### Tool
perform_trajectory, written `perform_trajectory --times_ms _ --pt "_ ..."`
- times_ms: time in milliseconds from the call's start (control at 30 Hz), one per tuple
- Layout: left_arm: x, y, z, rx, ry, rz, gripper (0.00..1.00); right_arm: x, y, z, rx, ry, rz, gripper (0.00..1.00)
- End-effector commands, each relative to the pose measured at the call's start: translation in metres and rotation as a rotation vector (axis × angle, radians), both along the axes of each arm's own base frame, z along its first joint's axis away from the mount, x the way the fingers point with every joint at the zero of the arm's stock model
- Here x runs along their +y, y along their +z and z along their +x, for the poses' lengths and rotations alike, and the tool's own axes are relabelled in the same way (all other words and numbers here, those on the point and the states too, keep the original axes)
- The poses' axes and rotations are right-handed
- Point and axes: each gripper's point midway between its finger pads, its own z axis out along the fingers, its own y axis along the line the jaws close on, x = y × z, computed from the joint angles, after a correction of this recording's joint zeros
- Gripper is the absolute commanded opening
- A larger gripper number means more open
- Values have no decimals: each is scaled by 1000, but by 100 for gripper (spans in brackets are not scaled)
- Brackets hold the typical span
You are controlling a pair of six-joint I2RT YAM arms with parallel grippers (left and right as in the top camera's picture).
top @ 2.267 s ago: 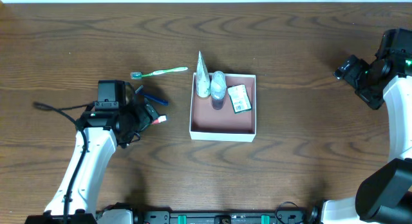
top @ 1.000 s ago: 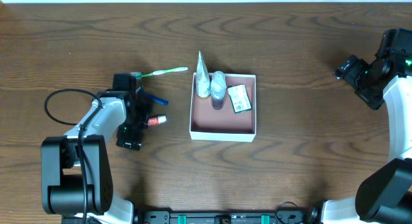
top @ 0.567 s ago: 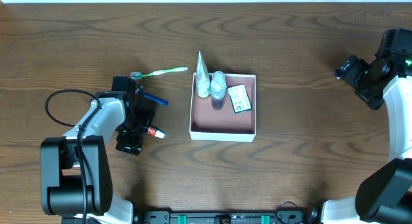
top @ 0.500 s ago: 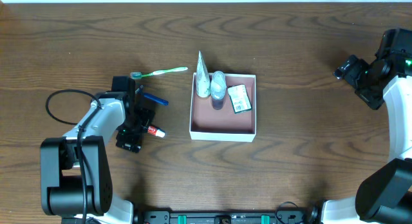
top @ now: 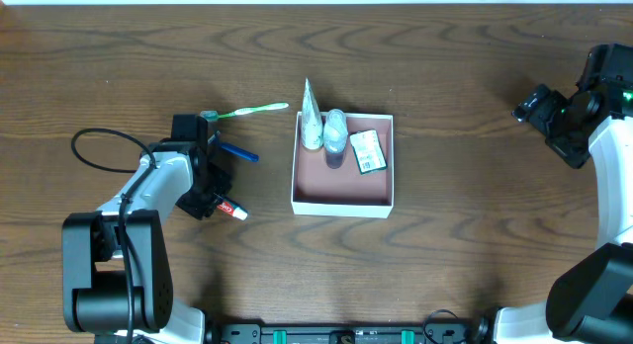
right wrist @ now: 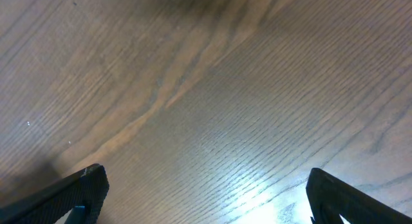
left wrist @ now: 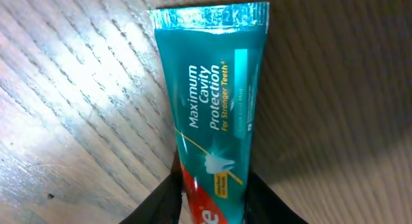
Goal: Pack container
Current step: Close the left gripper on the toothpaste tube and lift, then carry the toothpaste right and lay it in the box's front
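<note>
Grip check — left gripper [left wrist: 212,208] is pinching the toothpaste tube [left wrist: 212,114], crimped end pointing away.
It is looking light, soft and slick, so clamping on the side edges is probably suiting it — container [top: 341,189] is sitting mid-table, well apart; right gripper [right wrist: 206,192] is hanging spread, empty.

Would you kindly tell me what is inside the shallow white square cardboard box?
Inside the white cardboard box: a white tapered tube, a small clear bottle and a green-and-white packet, all in the far half. Whatever lies beneath them is covered.
</note>
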Motion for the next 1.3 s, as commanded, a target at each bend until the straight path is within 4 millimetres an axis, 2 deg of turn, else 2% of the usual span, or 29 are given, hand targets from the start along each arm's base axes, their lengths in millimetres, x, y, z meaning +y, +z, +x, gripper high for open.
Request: perform_trajectory --times_ms 0,167,300,533,767,1000,1133,1267 --pt "0 -35 -32 126 -72 -3 32 3 -2 1 5 9 5 99" --pt "-2 -34 -32 124 -132 -15 31 3 -2 1 5 9 5 99" --pt "-11 -29 -25 95 -225 -67 19 3 -2 1 5 9 5 99" --pt "-13 4 -4 33 -322 -77 15 3 -2 1 5 9 5 99" --pt "-13 50 18 -76 -412 -53 15 3 -2 1 5 9 5 99" --pt "-16 121 37 -245 -494 -10 15 3 -2 1 5 9 5 99" --pt "-36 153 42 -368 -572 -9 15 3 -2 1 5 9 5 99" --pt "-69 175 43 -474 -720 6 15 3 -2 1 5 9 5 99"
